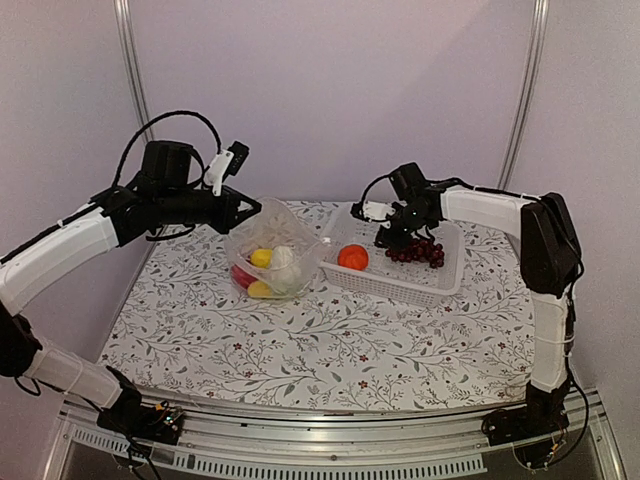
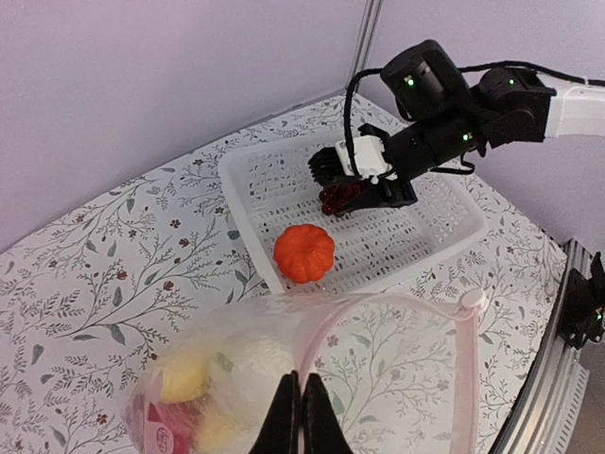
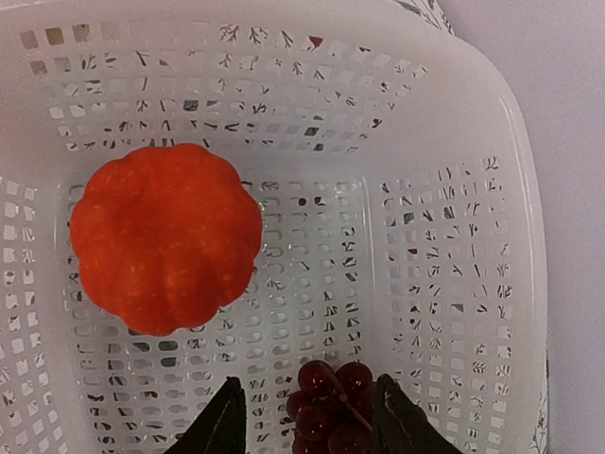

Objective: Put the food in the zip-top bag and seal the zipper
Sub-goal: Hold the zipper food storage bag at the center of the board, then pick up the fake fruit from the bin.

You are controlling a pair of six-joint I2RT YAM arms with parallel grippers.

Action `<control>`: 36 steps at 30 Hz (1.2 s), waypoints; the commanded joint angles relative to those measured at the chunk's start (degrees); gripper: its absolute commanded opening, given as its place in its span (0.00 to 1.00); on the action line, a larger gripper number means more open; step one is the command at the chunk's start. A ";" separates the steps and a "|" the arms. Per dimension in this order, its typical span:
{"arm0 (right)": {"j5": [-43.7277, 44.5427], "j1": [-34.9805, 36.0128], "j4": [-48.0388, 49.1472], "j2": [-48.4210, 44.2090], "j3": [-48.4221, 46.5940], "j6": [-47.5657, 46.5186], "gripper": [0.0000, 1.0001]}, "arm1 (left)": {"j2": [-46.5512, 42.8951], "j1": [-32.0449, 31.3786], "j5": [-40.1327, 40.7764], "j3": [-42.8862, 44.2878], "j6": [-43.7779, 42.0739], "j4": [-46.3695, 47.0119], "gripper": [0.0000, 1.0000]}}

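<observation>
The zip-top bag (image 1: 275,255) stands open at the table's back left, its mouth held up. My left gripper (image 1: 250,210) is shut on the bag's rim, pinching the pinkish zipper (image 2: 378,301) between its fingertips (image 2: 300,378). Inside the bag lie a white cauliflower (image 1: 284,262), yellow pieces (image 1: 261,257) and a red piece. The orange round fruit (image 3: 165,236) and the dark grape bunch (image 3: 331,407) rest in the white basket (image 1: 440,285). My right gripper (image 3: 307,383) is open above the grapes, which are still below its fingertips.
The white lattice basket (image 3: 454,189) sits right beside the bag at the back of the floral tablecloth. A zipper slider (image 2: 470,301) sits at the far corner of the bag's mouth. Grey walls stand close behind the table.
</observation>
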State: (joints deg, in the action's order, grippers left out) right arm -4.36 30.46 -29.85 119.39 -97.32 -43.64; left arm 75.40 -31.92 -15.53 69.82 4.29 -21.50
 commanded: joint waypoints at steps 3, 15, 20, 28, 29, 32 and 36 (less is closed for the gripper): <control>7.84 0.66 -0.38 7.73 -8.00 -1.42 0.46 | -0.92 0.41 0.38 -0.85 2.24 4.50 0.00; 12.78 0.74 -2.08 14.93 -11.75 -3.65 0.46 | -2.14 0.85 2.43 -0.74 1.79 3.63 0.00; 14.07 0.74 -2.13 14.66 -10.65 -3.33 0.46 | -1.75 0.99 2.02 -0.74 2.11 3.63 0.00; 19.04 0.74 0.16 15.64 -10.65 -2.11 0.10 | -1.63 1.07 2.07 -0.74 2.07 3.49 0.00; 19.60 0.74 0.22 15.57 -10.74 -2.07 0.02 | -1.70 1.05 2.08 -0.81 2.04 3.59 0.00; 19.71 0.74 -0.34 14.56 -10.79 -1.86 0.00 | -1.64 1.06 2.32 -0.89 2.09 3.73 0.00; 16.76 0.74 -2.82 10.17 -10.66 0.31 0.00 | -0.69 1.07 1.90 -1.00 2.11 3.85 0.00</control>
State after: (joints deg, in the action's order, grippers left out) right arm 13.45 30.87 -30.02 133.53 -108.33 -45.84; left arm 74.59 -31.75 -13.39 69.43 6.09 -19.11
